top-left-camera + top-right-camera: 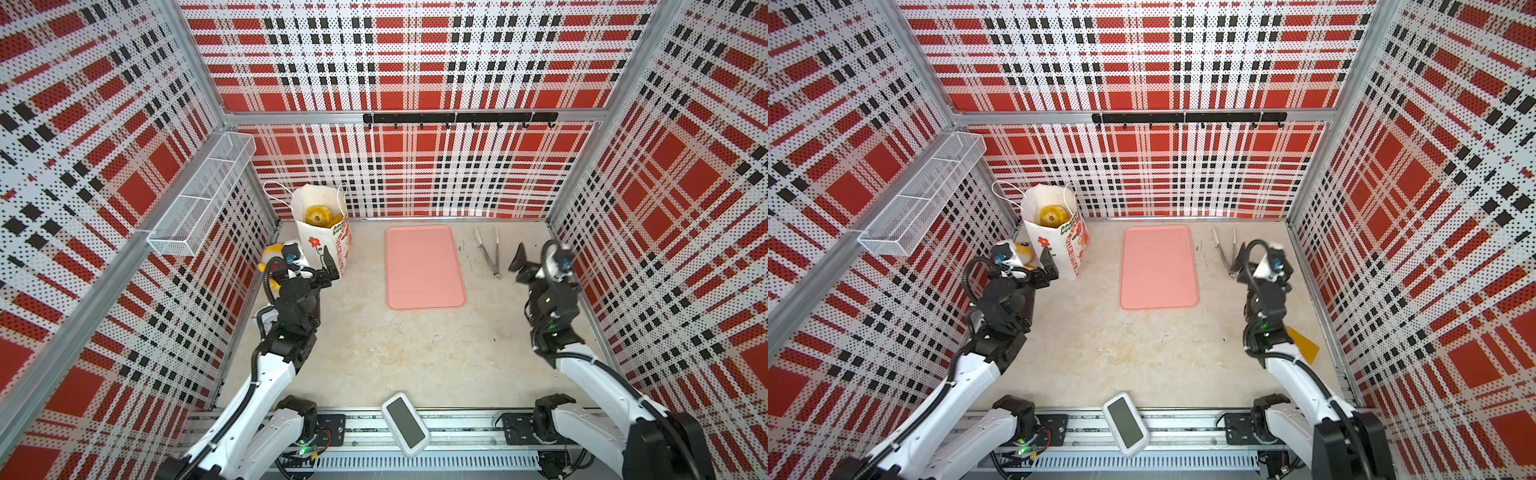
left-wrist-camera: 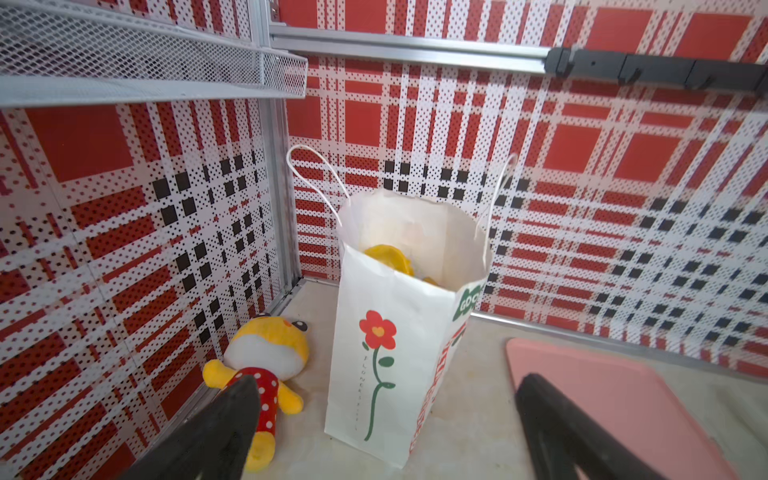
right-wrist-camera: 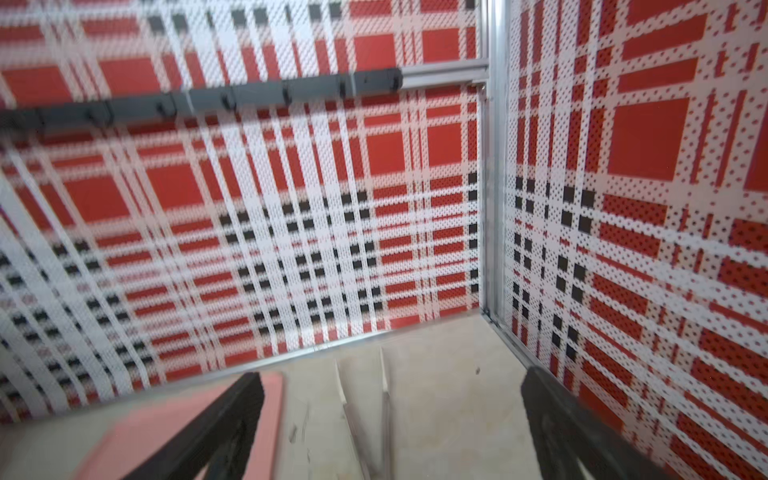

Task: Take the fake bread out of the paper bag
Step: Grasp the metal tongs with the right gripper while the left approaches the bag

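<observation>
Upright paper bag; fake bread inside

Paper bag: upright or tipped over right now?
Upright. The paper bag stands on its base near the back wall, mouth open upward, with fake bread visible inside.

We see the walls in a plaid of red, white and black, covered all over with small dots. The table is pale beige with faint stains. The paper bag is white with white cord handles. One face carries a red flower with a yellow heart on a green stem, and the next face has a red-pink print and a green label. The fake bread is glossy golden yellow. The plush toy is yellow, with a white face and a red dress with white dots. The tray is plain pink, the mesh basket white, the hook rail black, and the tongs silver-grey. The left gripper and the right gripper both have black fingers.
</observation>
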`<state>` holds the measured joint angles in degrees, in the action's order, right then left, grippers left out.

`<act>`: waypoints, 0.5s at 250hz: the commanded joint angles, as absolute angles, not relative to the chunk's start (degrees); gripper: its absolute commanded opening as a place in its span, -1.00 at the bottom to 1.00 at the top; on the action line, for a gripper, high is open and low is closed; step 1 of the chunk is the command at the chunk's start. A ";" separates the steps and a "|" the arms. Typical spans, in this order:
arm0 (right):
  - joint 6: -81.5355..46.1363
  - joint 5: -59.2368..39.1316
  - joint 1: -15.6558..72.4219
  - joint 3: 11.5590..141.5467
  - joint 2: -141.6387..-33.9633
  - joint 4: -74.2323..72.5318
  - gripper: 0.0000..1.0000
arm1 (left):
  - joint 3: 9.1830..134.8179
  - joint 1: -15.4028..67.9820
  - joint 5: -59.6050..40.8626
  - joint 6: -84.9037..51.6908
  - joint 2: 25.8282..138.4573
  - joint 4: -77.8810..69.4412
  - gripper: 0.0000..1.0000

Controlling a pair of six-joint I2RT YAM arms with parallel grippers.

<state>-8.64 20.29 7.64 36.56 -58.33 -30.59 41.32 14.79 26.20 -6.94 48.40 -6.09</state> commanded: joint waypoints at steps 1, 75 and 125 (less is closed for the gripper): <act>-16.92 8.23 4.51 45.12 -63.63 -4.50 0.99 | 50.93 12.65 22.21 -13.40 50.24 15.65 0.99; -14.04 -7.79 1.64 71.42 -88.89 18.48 0.99 | 67.43 12.38 14.75 -15.69 56.18 35.23 0.99; -10.95 -5.30 -0.06 80.86 -101.92 23.17 0.99 | 66.23 19.56 15.93 -13.78 52.80 39.07 0.99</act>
